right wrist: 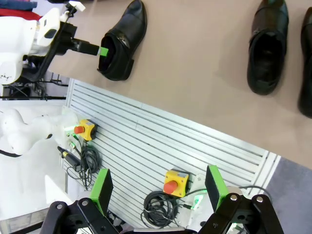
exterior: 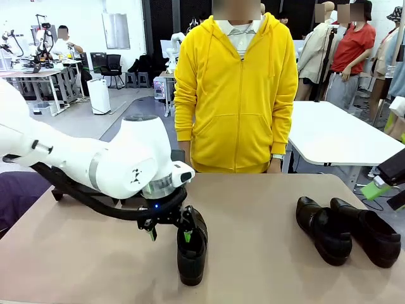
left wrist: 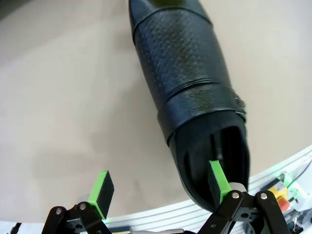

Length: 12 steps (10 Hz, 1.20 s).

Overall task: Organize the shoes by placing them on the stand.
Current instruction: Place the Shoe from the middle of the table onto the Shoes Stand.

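Step in hand, as judged: grasping one shoe.

Front view: left gripper [exterior: 169, 235] sits low at the near shoe [exterior: 192, 259], by the worktop's [exterior: 253, 202] near edge. Two more shoes [exterior: 324, 234] lie side by side toward the right edge.

Left wrist view: jaws spread, one pad [left wrist: 218, 181] inside the heel opening, the other outside.

Right wrist view: right gripper [right wrist: 158, 191] hangs released off the near edge.

Next move likely calls for clenching on the shoe's side wall, then lifting.
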Each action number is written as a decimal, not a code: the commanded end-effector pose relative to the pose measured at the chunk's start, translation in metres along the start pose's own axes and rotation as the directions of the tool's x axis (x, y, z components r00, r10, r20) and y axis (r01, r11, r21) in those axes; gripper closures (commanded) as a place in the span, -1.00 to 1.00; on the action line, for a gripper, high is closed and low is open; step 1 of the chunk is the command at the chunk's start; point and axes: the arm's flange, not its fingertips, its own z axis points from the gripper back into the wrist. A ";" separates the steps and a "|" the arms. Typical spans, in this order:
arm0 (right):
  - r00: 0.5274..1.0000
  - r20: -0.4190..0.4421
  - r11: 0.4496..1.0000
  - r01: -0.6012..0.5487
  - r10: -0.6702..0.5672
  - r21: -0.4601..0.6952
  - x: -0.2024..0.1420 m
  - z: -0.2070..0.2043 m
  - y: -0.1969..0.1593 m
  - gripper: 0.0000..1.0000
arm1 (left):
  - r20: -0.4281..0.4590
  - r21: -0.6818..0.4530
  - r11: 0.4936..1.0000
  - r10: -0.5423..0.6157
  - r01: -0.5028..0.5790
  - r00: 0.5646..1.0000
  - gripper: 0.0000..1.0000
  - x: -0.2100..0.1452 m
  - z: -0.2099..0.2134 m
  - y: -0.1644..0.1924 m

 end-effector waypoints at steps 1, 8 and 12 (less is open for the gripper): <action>1.000 0.008 1.000 -0.019 0.019 0.018 0.004 0.004 0.000 -1.00 | 0.040 0.036 0.999 0.018 -0.020 0.999 -1.00 0.006 -0.011 -0.006; 1.000 0.008 1.000 -0.019 0.019 0.018 0.004 0.004 0.000 -1.00 | 0.075 0.045 0.999 0.011 -0.014 0.997 1.00 0.004 -0.013 -0.009; 1.000 0.008 1.000 -0.019 0.019 0.018 0.004 0.004 0.000 -1.00 | 0.080 0.053 0.999 -0.002 -0.003 0.997 1.00 0.003 -0.014 -0.012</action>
